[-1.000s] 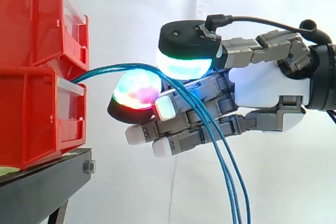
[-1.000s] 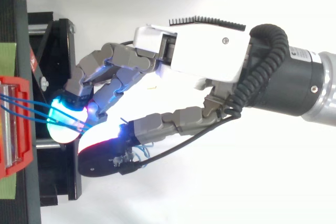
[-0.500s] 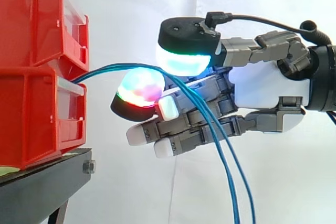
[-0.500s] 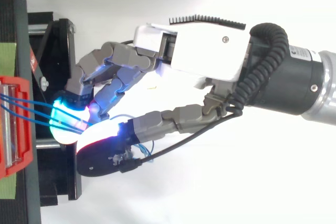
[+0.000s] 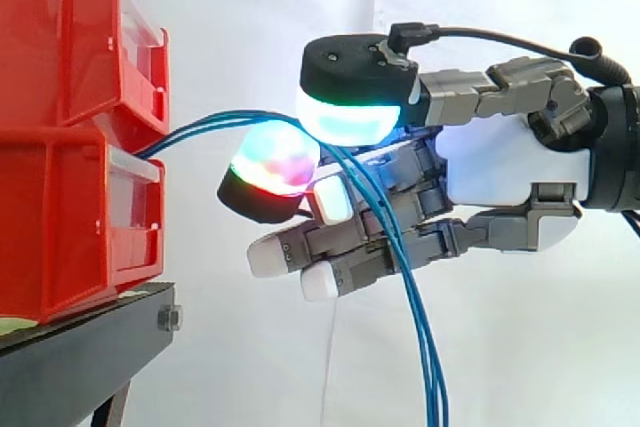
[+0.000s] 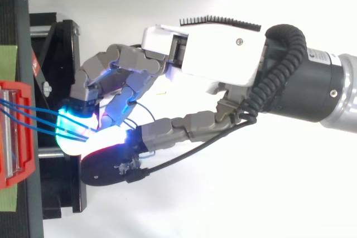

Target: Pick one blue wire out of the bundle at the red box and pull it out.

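Right now I have the hand (image 5: 500,172) reaching in level from the right, just off the front of two stacked red bins. The upper red bin (image 5: 60,37) sits on the lower red bin (image 5: 70,227), and both stand on the black stand (image 5: 80,347) with their fronts at its edge nearest the hand. A white curtain (image 5: 250,7) hangs behind it all.

The blue wires (image 5: 205,127) come out of the gap where the two bins meet. They arch up and to the right, away from the stand's edge, and run in between two glowing pads. The cyan-green pad (image 5: 345,117) with the black cap lies on top of them, and the multicoloured pad (image 5: 275,157) sits underneath. So the hand is clamped on the wires, pinching them between those two pads. I cannot tell how many strands lie in the pinch.

Past the pinch the wires drop in front of the remaining curled fingers, whose white fingertips (image 5: 270,257) point toward the bins, and hang down to the lower edge of the side view.

From above, the same hand (image 6: 212,59) comes in from the right, and its lit pads hover over the stand's outer edge, just beside the bin front.
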